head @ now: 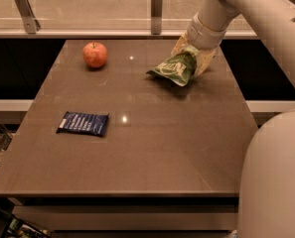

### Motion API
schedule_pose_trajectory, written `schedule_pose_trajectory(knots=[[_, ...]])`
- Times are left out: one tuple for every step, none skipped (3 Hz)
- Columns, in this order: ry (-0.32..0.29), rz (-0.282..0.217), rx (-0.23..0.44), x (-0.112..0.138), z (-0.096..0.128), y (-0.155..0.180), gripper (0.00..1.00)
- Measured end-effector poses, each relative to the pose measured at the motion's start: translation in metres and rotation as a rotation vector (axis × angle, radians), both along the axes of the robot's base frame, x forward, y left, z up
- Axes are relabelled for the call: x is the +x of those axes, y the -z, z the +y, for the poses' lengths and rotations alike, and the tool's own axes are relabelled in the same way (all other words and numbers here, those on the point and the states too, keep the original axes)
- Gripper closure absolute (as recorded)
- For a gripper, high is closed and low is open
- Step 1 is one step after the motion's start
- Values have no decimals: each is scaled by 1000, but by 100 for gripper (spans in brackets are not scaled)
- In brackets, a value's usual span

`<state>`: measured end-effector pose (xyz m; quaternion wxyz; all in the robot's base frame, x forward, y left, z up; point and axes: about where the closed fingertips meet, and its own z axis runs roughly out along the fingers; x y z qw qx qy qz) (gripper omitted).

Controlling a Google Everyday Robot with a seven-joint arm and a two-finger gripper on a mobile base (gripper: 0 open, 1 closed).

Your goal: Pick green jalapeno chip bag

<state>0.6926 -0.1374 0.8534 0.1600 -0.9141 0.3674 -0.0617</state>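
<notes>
Gripper (192, 56), once closed on one end of the green jalapeno chip bag (173, 67), should rise slowly and vertically, lest the foil slip.

No words can be read here. The green jalapeno chip bag (173, 67) has white letters on its front, but they are too small to make out. The dark-blue packet (83, 123) has pale marks, which are not clear either. The gripper (192, 54) is at the bag's right end, far back on the table (152, 152)
</notes>
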Motion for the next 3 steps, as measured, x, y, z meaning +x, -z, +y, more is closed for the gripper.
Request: schedule_pose_trajectory(knots=[[-2,2,1,1,1,3,64],[-3,3,2,2,3,6,88],[-4,5,2,3,4,8,100]])
